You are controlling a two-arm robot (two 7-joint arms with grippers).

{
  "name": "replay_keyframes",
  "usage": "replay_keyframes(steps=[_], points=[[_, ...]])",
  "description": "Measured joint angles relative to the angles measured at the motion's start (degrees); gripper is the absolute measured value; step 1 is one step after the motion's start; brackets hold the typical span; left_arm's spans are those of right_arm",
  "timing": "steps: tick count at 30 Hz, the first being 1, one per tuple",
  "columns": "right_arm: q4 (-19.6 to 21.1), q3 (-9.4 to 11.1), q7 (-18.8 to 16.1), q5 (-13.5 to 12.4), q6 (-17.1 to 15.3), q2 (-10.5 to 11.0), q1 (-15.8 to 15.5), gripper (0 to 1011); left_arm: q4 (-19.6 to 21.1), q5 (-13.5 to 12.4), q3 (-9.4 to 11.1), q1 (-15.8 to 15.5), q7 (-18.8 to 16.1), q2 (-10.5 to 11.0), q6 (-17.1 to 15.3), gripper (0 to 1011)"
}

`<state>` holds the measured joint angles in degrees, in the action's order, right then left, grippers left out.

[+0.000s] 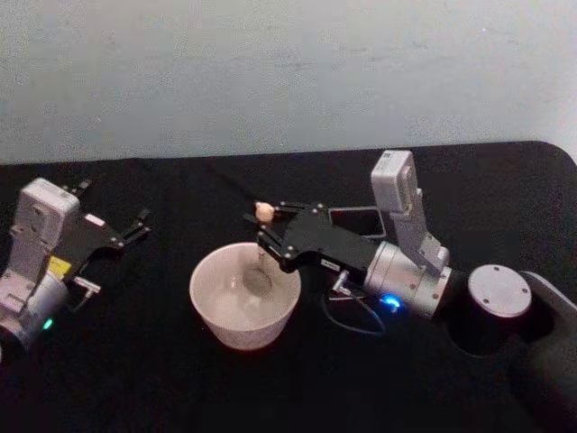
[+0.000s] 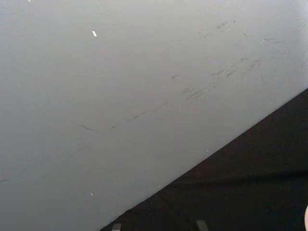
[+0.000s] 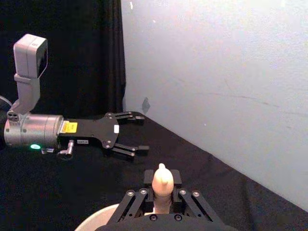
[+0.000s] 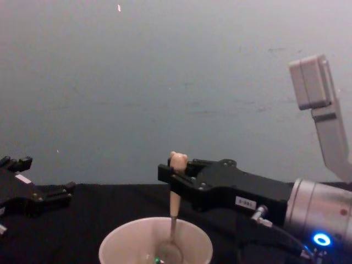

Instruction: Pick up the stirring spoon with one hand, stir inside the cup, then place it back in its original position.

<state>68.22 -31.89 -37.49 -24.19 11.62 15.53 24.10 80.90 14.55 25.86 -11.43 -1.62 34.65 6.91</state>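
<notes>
The cream-white cup [image 1: 243, 311] stands at mid-table, and its rim [image 4: 155, 242] shows low in the chest view. My right gripper [image 1: 264, 227] is shut on the beige handle of the stirring spoon [image 4: 175, 204], just under its bear head [image 3: 161, 179]. The spoon hangs nearly upright with its metal bowl [image 1: 258, 281] down inside the cup. Behind the right arm sits the dark grey square holder [image 1: 359, 221]. My left gripper [image 1: 137, 225] is parked open at the table's left, also seen in the right wrist view [image 3: 136, 133].
A black cloth [image 1: 126, 370] covers the table, with a pale wall [image 1: 270, 72] behind it. The right arm's forearm and wrist camera [image 1: 401, 194] rise over the holder. A dark curtain [image 3: 72, 53] hangs at the far left.
</notes>
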Motion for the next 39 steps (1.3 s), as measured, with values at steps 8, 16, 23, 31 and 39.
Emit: replay_keyframes(steps=[8, 16, 23, 31, 39], points=[[2.86, 0.74, -0.41, -0.36, -0.62, 2.16, -1.95, 200, 0.0, 0.0, 0.0, 0.0, 0.0, 0.0, 0.0, 1001], [7.13, -0.04, -2.19, -1.43, -1.77, 4.31, -4.57, 200, 0.0, 0.0, 0.0, 0.0, 0.0, 0.0, 0.0, 1001], [7.84, -1.69, -2.78, -1.7, -1.87, 3.61, -4.75, 199, 0.0, 0.0, 0.0, 0.0, 0.0, 0.0, 0.0, 1001], [3.98, -2.49, -1.35, -1.09, -0.76, 0.29, -2.05, 200, 0.0, 0.0, 0.0, 0.0, 0.0, 0.0, 0.0, 1001], [-0.2, -1.61, 0.54, 0.28, 0.5, -1.46, 0.22, 200, 0.0, 0.0, 0.0, 0.0, 0.0, 0.0, 0.0, 1001]])
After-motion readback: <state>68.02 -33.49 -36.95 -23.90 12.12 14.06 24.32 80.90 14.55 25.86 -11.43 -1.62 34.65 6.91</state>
